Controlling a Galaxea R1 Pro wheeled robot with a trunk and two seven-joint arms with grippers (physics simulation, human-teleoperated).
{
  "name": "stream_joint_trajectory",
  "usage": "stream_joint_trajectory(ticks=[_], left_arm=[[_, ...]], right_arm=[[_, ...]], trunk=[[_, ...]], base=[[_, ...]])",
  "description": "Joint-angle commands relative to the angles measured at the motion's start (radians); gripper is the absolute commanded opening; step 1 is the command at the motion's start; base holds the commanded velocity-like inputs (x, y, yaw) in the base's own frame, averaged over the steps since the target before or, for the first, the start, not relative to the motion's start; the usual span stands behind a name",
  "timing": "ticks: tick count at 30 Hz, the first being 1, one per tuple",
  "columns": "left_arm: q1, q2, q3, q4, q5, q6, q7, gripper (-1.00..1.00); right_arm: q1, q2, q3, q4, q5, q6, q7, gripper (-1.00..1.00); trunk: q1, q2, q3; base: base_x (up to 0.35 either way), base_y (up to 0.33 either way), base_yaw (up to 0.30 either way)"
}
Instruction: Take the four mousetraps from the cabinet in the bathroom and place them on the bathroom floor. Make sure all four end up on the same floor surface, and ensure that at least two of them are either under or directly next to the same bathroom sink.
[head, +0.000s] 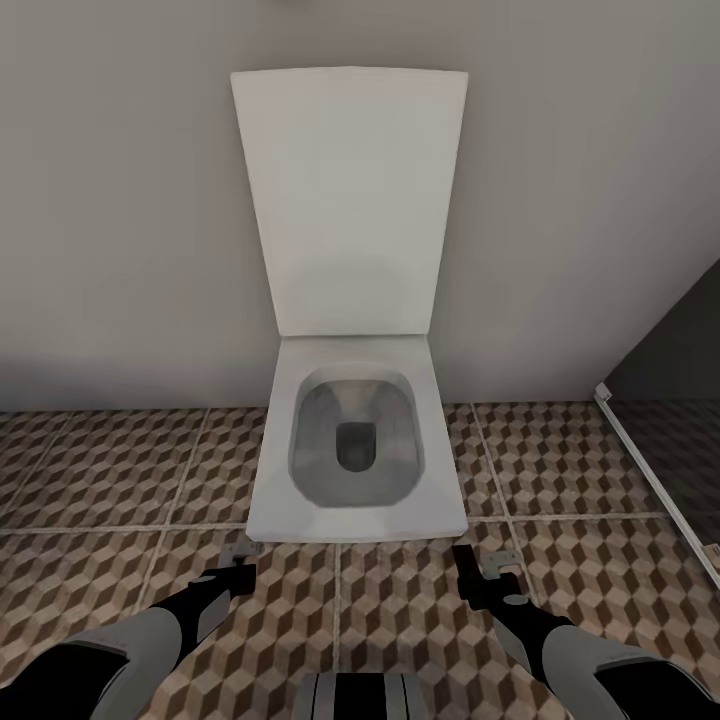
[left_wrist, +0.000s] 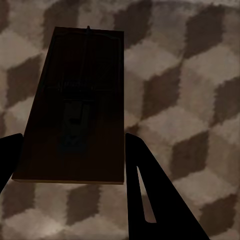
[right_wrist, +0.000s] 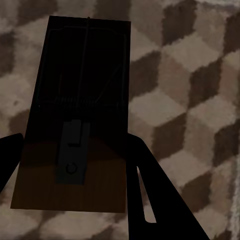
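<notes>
We are mid-carry, facing the toilet (head: 355, 440): our left end effector (left_wrist: 70, 165) grips 1 mousetrap (left_wrist: 75, 105), our right end effector (right_wrist: 72, 165) another mousetrap (right_wrist: 77, 115), both above the bathroom floor (head: 560, 470). Next we likely turn toward the sink.

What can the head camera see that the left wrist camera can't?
Head view: a white toilet with its lid up against the wall, both arms, and the right gripper.
Left wrist view: a close look at the dark mousetrap held between the left gripper's fingers.
Both: the cube-patterned bathroom floor and the left gripper.
</notes>
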Motion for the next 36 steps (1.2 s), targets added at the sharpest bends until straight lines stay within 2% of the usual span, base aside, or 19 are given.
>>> stream_joint_trajectory(ticks=[1, 16, 25, 36], left_arm=[[0.0, 0.0, -0.009, 0.0, 0.007, -0.002, 0.002, -1.0], [0.0, 0.001, -0.009, 0.0, 0.006, -0.003, 0.002, -1.0], [0.0, 0.003, -0.009, 0.0, 0.006, -0.012, 0.002, -1.0], [0.0, 0.004, -0.009, 0.001, 0.008, -0.028, 0.003, -1.0]], right_arm=[[-0.001, 0.0, 0.007, 0.002, -0.001, -0.004, -0.005, -1.0], [-0.001, -0.001, 0.006, 0.002, -0.002, -0.004, -0.005, -1.0], [-0.001, -0.001, 0.006, 0.002, -0.002, -0.005, -0.005, -1.0], [-0.001, -0.001, 0.006, 0.002, -0.002, -0.005, -0.005, -1.0]], trunk=[[0.0, 0.0, -0.001], [0.0, 0.0, -0.001], [0.0, 0.0, -0.001], [0.0, 0.0, -0.001]], base=[[0.0, 0.0, 0.0], [0.007, 0.0, 0.0], [0.229, 0.0, 0.0], [0.037, 0.0, 0.0]])
